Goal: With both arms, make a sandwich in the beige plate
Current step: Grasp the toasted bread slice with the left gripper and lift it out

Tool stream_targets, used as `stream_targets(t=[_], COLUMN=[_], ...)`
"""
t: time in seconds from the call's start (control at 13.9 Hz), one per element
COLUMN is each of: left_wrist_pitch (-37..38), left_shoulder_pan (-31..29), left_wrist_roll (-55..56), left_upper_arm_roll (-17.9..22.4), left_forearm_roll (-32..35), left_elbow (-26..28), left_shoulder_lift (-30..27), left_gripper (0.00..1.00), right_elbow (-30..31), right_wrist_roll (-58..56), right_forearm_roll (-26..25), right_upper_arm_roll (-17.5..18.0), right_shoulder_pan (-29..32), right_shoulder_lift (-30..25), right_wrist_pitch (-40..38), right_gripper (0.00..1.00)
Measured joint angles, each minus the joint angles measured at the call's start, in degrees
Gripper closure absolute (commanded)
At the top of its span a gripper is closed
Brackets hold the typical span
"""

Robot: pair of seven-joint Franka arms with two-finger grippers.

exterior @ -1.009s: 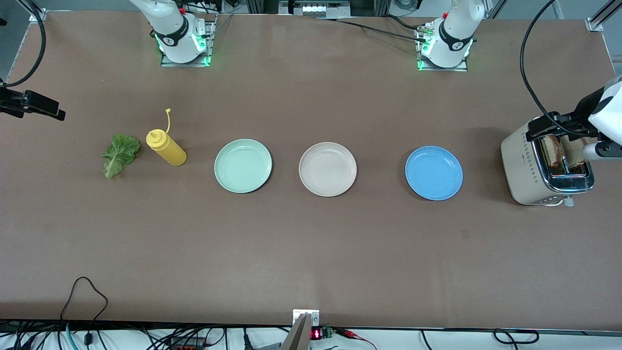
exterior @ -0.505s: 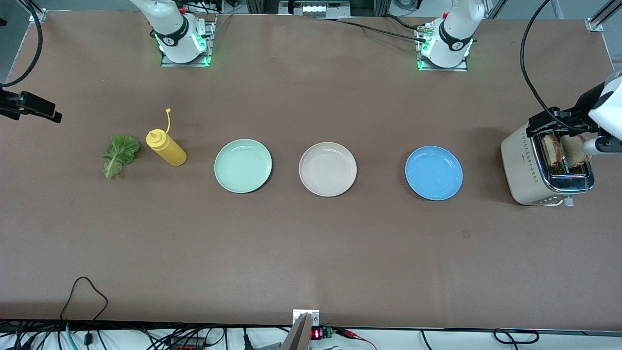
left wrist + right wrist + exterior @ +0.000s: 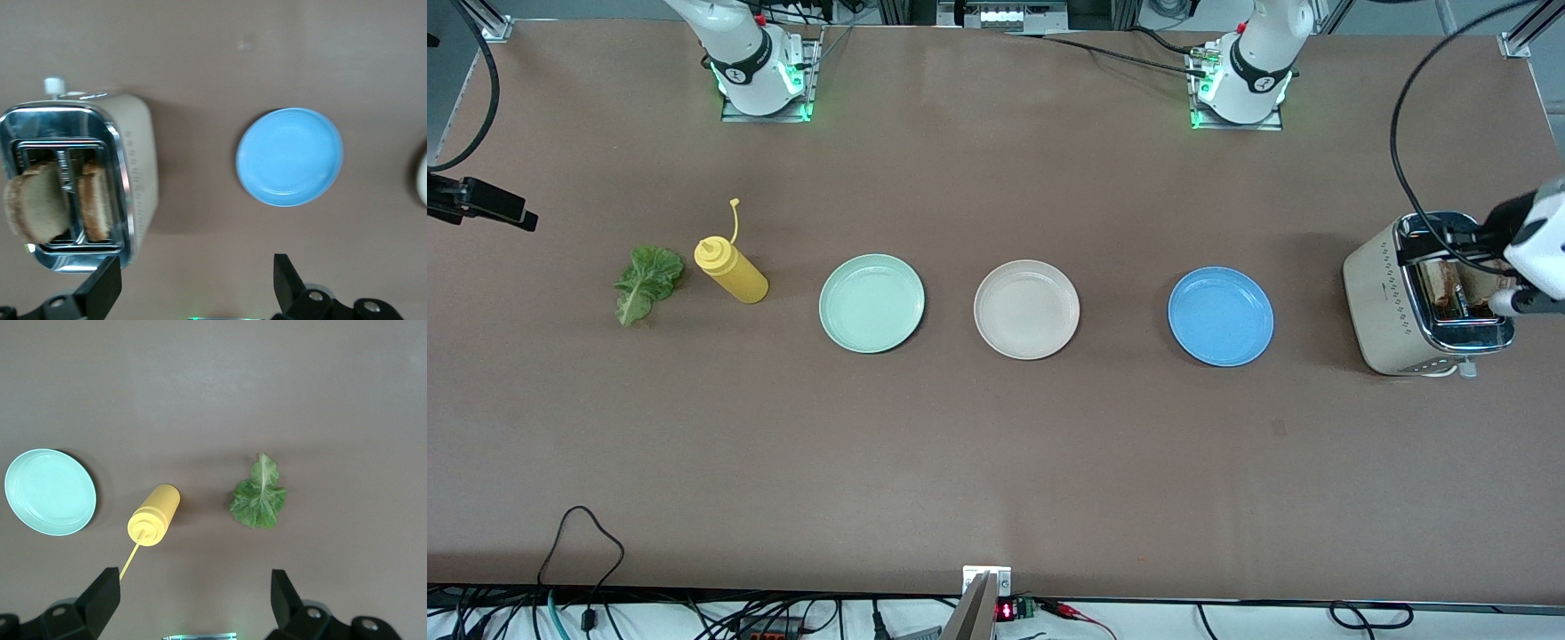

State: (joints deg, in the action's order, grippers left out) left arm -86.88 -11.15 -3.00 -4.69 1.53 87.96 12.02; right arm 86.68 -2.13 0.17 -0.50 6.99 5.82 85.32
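Note:
The beige plate [image 3: 1026,308] lies empty in the middle of the row of plates. Two bread slices [image 3: 37,207] stand in the slots of a cream toaster [image 3: 1392,302] at the left arm's end of the table. My left gripper [image 3: 195,280] hangs open above the toaster's side, holding nothing. The green lettuce leaf [image 3: 645,283] lies flat at the right arm's end, beside a yellow squeeze bottle [image 3: 731,269]. My right gripper [image 3: 193,593] hangs open over the table near the leaf [image 3: 259,497] and the bottle [image 3: 155,515], also with nothing in it.
A mint green plate [image 3: 871,302] lies between the bottle and the beige plate. A blue plate [image 3: 1221,316] lies between the beige plate and the toaster. Black cables hang over both ends of the table.
My left gripper has shifted a little over the toaster, covering more of the bread in the front view. The right gripper drifted slightly toward the table's end. Both stayed open.

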Motion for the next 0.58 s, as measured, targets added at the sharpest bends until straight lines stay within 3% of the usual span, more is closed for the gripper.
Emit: stream_targets(t=[0.29,0.58], left_wrist_pitch=[-1.8,-7.8], left_shoulder_pan=[-4.0,-8.1], left_wrist_roll=[-4.7,-8.7], left_upper_arm_roll=[0.1,0.2], left_forearm_roll=[3.0,3.0], left_elbow=[0.6,6.0], left_shoulder_lift=[3.6,4.5], left_gripper=[0.0,0.0], right_elbow=[0.1,0.2], right_wrist_roll=[0.0,-0.1], right_forearm_roll=[0.0,0.0], right_upper_arm_roll=[0.0,0.0], right_shoulder_pan=[0.1,0.1], right_shoulder_lift=[1.6,2.9], right_wrist_pitch=[0.0,0.0], right_gripper=[0.0,0.0])
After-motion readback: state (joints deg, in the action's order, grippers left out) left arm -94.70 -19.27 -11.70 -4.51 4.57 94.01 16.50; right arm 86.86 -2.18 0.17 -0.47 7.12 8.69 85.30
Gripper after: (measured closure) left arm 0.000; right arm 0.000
